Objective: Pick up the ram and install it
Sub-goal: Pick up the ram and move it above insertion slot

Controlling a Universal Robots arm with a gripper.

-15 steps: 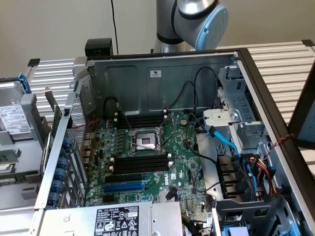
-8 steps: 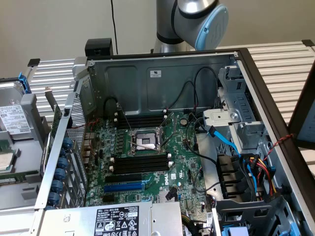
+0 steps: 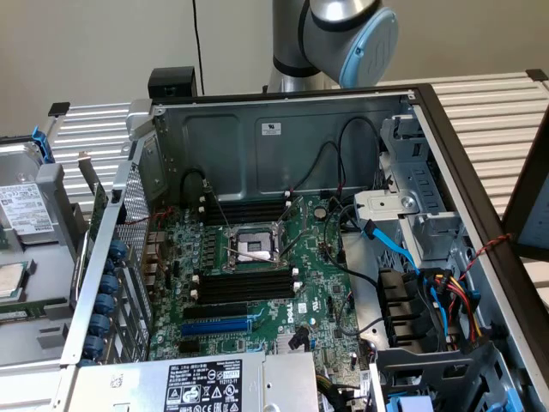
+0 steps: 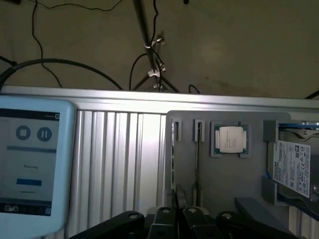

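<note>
Metalwork of an open computer case (image 3: 283, 129) takes up most of the exterior view, lying on a ribbed bench (image 3: 489, 112) with the robot arm (image 3: 352, 34) rising behind it. On the green motherboard (image 3: 317, 283) the black memory slots (image 3: 244, 287) with white end clips sit bare, just above the blue expansion slot (image 3: 230, 325). A hard drive (image 3: 21, 206) lies off to the exterior view's left. From the wrist view, the ram (image 4: 173, 159) stands on edge in a slot of a grey tray (image 4: 249, 199), seen as a thin dark-green line. Its near end runs in between the black fingers (image 4: 164, 219), and the jaws look drawn in tight on it. A processor chip (image 4: 230, 139) rests in the tray nearby, and a tablet (image 4: 30, 159) leans at the bench's edge.
</note>
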